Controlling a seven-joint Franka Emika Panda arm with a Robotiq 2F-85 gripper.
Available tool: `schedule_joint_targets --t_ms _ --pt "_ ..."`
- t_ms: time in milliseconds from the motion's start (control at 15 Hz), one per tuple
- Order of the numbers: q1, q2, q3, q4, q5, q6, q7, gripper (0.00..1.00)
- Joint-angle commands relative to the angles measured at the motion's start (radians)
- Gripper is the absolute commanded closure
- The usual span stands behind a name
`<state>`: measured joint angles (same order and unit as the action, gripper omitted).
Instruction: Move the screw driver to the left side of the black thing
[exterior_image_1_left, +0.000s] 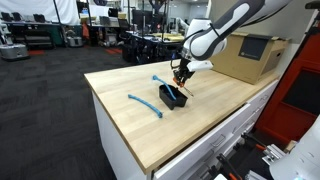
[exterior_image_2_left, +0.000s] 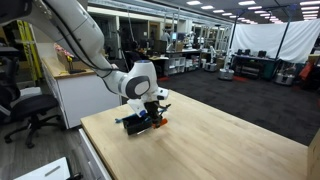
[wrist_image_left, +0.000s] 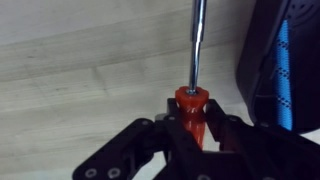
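- The screwdriver is held in the gripper. In the wrist view its orange-red handle is nearest the camera, and its thin metal shaft runs straight away up the frame.
- Its long axis lies roughly parallel to the near wall of the black tray, and the tip points away from the wrist.
- The two black fingers press against the handle from either side, nearly closed, with only the handle between them.
- The wrist view does not show whether the tool rests on the wooden table or hangs just above it.
- In the wrist view the black tray is just beside the tool, on the right of the frame. A blue strip lies inside it along its length.
- In an exterior view the gripper hangs over the table just beside the tray.
- A second blue strip, curved, lies on the table near the tray.
- A cardboard box stands well apart, towards the back of the table.
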<state>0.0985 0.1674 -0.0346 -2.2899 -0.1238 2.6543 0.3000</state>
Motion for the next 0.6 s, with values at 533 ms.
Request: schedule_joint_targets --t_ms 533 --pt "0.077 -0.198 0.171 -0.012 0.103 -0.152 -0.078 0.92"
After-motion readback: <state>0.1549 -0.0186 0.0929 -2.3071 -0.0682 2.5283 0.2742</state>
